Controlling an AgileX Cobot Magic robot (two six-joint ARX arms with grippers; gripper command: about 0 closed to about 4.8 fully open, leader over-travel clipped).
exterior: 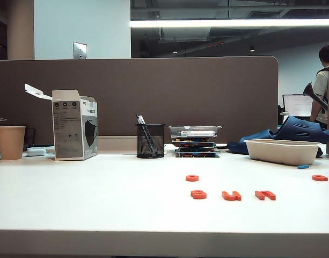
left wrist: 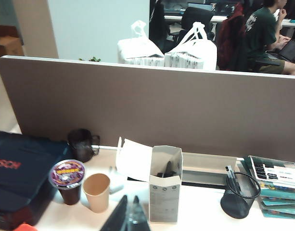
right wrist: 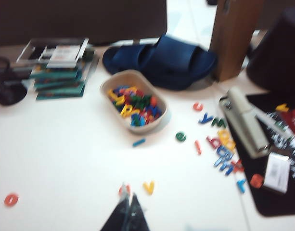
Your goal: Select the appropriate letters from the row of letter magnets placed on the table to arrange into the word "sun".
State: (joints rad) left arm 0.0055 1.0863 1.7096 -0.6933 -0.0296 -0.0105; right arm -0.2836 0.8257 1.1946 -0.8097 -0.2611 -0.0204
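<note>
Three orange-red letters lie in a line near the front of the white table (exterior: 100, 204): one (exterior: 198, 194), one (exterior: 232, 196), one (exterior: 265, 195). At this flat angle I cannot read their shapes. Two more orange-red letters lie behind them, a ring (exterior: 192, 178) and one at the right edge (exterior: 320, 178). Neither gripper shows in the exterior view. My left gripper (left wrist: 130, 198) is shut and empty, held above the table and facing the mask box (left wrist: 165, 190). My right gripper (right wrist: 128, 196) is shut, and an orange-red letter (right wrist: 123, 189) lies on the table just past its tips.
A paper cup (exterior: 11, 142), pen holder (exterior: 150, 141), stacked boxes (exterior: 195, 141) and a white tray (exterior: 282, 151) stand along the brown partition (exterior: 153, 91). A tiny blue piece (exterior: 303, 166) lies by the tray. A stapler (right wrist: 246, 122) and several scattered coloured letters lie to the right.
</note>
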